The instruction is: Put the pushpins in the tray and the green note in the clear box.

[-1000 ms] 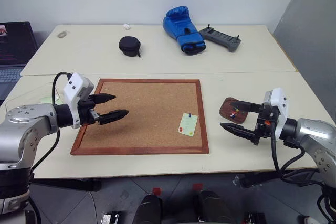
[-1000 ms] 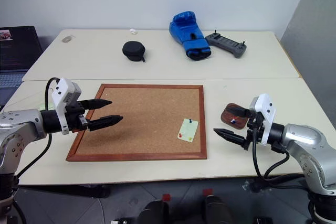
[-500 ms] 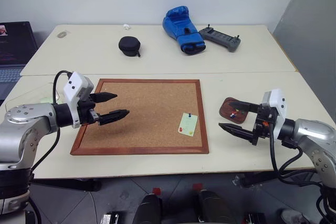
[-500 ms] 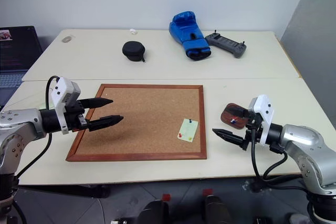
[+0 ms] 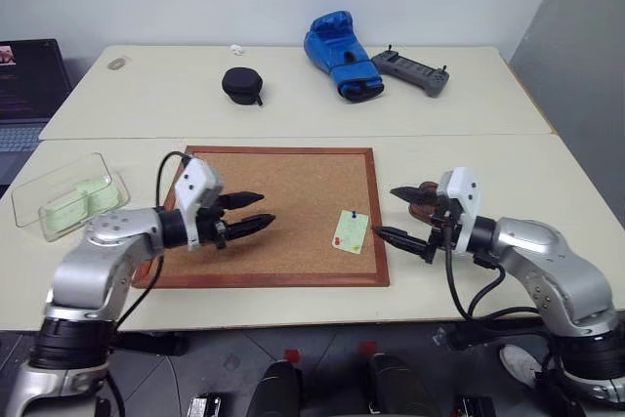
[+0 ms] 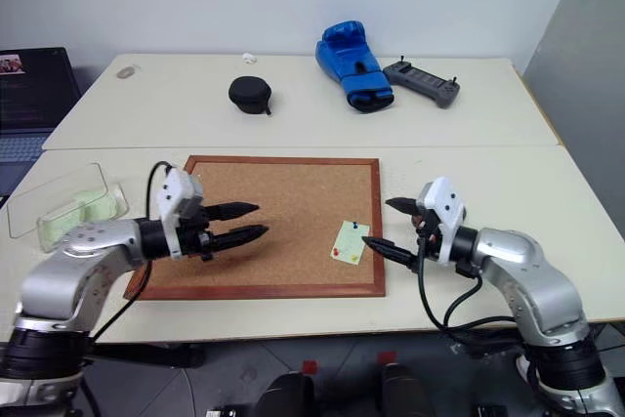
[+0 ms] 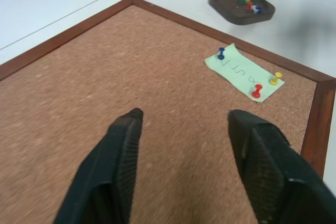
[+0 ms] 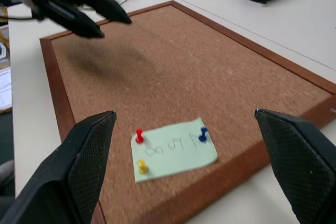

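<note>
My right gripper (image 5: 400,214) hangs spread wide and empty just beside the cork board (image 5: 273,183), at its edge nearest the green note (image 5: 350,230); my left gripper (image 5: 256,212) hovers over the board's middle, fingers parted with nothing between them. The note lies pinned flat near the board's corner by 3 pushpins: blue (image 8: 203,132), red (image 8: 139,135) and yellow (image 8: 142,166). I judge the pins must come out first, so I should settle 1 fingertip on each side of a single head and pull straight up, keeping the paper from tearing. The tray (image 7: 242,6), beyond the board's corner, already holds several pins. The clear box (image 5: 66,194) sits well apart on my left; its greenish contents are hard to make out.
</note>
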Action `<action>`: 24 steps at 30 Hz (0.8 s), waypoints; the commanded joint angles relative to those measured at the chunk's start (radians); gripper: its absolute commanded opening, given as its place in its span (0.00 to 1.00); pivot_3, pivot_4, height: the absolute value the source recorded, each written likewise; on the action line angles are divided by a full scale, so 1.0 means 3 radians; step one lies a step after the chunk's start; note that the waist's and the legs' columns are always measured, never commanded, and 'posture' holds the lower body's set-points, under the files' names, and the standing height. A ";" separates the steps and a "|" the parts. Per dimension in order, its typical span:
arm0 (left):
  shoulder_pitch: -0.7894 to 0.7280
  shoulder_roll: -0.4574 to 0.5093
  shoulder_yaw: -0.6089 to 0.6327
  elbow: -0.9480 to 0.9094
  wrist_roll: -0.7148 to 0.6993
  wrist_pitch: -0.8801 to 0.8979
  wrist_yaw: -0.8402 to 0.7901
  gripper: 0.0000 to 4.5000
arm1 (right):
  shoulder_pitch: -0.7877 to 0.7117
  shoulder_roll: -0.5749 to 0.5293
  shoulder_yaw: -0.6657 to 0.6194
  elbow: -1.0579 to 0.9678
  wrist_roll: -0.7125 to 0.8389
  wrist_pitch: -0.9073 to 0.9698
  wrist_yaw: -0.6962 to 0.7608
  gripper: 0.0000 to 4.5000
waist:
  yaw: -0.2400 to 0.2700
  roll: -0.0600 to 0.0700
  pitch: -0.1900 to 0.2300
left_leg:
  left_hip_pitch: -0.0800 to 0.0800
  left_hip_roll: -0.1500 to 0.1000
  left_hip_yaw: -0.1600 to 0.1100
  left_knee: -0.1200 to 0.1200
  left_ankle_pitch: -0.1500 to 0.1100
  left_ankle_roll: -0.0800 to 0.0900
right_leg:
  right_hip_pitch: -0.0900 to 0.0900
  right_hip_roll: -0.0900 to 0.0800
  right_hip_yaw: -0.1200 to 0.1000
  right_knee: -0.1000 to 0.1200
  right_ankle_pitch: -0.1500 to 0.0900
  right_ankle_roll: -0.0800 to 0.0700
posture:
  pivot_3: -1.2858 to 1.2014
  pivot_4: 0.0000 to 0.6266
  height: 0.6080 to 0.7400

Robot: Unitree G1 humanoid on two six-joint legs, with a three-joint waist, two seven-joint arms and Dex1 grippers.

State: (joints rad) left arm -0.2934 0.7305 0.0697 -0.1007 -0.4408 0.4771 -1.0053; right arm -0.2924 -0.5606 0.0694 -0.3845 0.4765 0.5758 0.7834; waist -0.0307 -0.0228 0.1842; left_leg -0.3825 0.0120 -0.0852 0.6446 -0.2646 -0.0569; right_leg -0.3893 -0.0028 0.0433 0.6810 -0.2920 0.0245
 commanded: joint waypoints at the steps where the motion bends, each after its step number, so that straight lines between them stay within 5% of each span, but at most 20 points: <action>1: -0.0157 -0.0121 -0.0073 0.0139 0.0147 -0.0276 0.0061 0.41 | -0.0094 0.0076 0.0078 0.0032 -0.0139 -0.0123 -0.0075 1.00 | 0.0001 0.0000 0.0000 | 0.0001 0.0000 0.0000 0.0000 0.0000 0.0000 | 0.0000 0.0000 0.0000 0.0001 0.0000 0.0000 | 0.52 0.24 1.00; 10: -0.0397 -0.0341 -0.0353 0.0519 0.0350 -0.0477 -0.0017 0.00 | -0.0302 0.0397 0.0255 0.0421 -0.0516 -0.0307 -0.0336 1.00 | -0.0005 0.0000 0.0000 | 0.0000 -0.0004 0.0000 0.0000 0.0000 0.0000 | -0.0001 0.0002 -0.0001 0.0003 0.0001 0.0001 | 0.52 0.24 1.00; 24: -0.0319 -0.0544 -0.0690 0.0958 0.0698 -0.0645 0.0007 0.00 | -0.0537 0.0683 0.0393 0.0908 -0.0706 -0.0459 -0.0338 1.00 | -0.0005 0.0001 -0.0002 | 0.0002 -0.0006 -0.0001 0.0002 0.0000 0.0000 | 0.0000 0.0002 -0.0002 0.0004 0.0002 0.0001 | 0.52 0.24 1.00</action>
State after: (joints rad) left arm -0.3930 0.5765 -0.1159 0.1585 -0.2621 0.3077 -1.0112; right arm -0.4296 -0.3705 0.1847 -0.1156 0.2653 0.4651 0.6819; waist -0.0322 -0.0224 0.1836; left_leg -0.3818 0.0106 -0.0859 0.6452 -0.2645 -0.0568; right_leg -0.3892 -0.0022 0.0424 0.6822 -0.2915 0.0248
